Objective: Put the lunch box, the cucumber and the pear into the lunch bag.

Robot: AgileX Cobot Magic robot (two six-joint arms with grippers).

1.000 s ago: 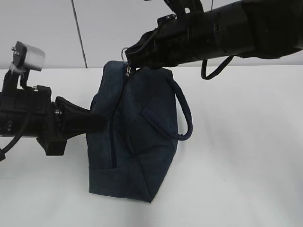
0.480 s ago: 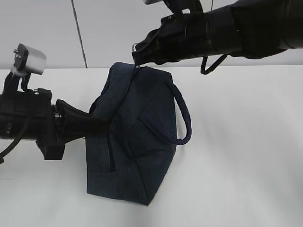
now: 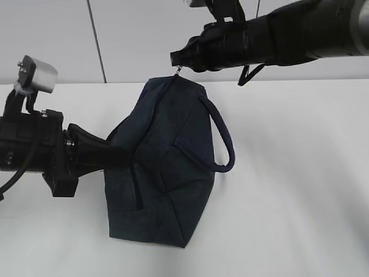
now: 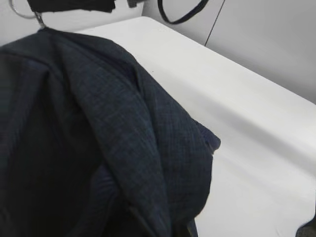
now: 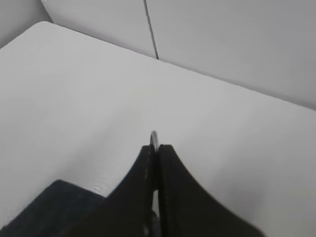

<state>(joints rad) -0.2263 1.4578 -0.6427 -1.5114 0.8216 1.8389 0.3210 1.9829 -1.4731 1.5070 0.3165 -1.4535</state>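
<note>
The dark navy lunch bag (image 3: 167, 173) lies in the middle of the white table, its strap handle (image 3: 226, 141) looping out to the right. My right gripper (image 3: 180, 62) hangs above the bag's top corner, shut on the silver ring pull (image 5: 154, 137), which shows edge-on between its fingertips (image 5: 148, 153). My left gripper (image 3: 117, 156) reaches in from the left and pinches the bag's left side; bag fabric (image 4: 98, 138) fills the left wrist view and hides the fingers there. The ring pull also shows in the left wrist view (image 4: 22, 14). The lunch box, cucumber and pear are out of view.
The white table (image 3: 300, 184) stretches to the right of and in front of the bag. A pale wall with a vertical seam (image 3: 97, 40) stands close behind. The right arm (image 3: 288, 34) spans the upper right above the table.
My right gripper has moved to the right and slightly down with the ring pull, drawing the bag's top corner rightward. My left gripper has stayed in place on the bag's side.
</note>
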